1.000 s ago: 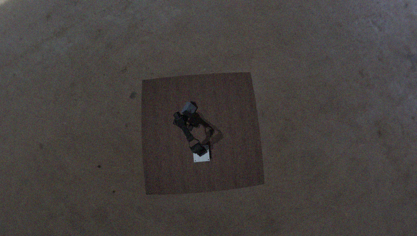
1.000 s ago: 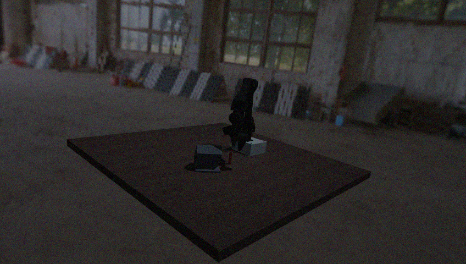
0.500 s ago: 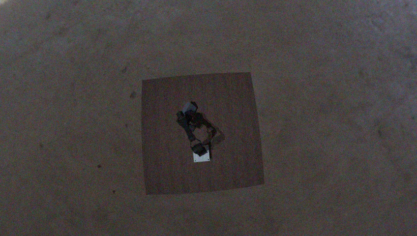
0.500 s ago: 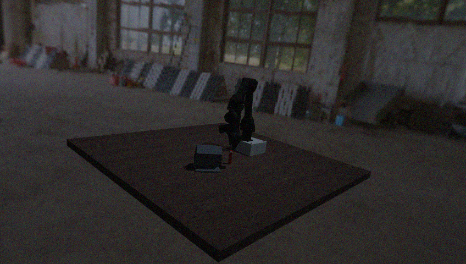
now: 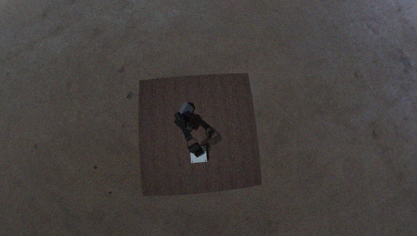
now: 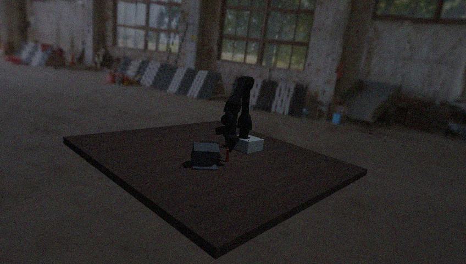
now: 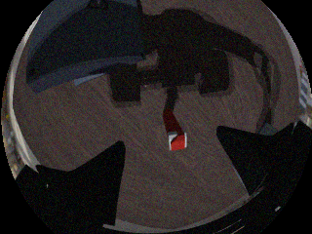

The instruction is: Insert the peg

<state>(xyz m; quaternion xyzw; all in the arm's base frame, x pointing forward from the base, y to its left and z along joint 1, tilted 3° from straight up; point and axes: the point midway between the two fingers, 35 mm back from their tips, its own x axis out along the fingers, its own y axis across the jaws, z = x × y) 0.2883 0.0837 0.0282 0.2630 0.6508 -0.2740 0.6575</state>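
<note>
my hand point(image 7: 171, 156) is spread wide w/ nothing in it, fingers straddling the red peg point(image 7: 175, 140) from above so i can drop & pinch it. peg stands upright on the surface point(image 6: 277, 183), just beside the sloped panel point(image 6: 205, 153); hole not visible.

Matte black arm point(image 6: 240, 108) throughout, built of thick rounded links joined by bulkier blocky housings. Mounted on a pale, near-white square base block point(image 6: 250, 144) with small dark dots at the corners, likely screws. Ends in a black gripper point(image 7: 175, 175) with two broad wedge-shaped fingers, tapering to blunt tips. Markings, cables and finer hardware too dim to make out.
</note>
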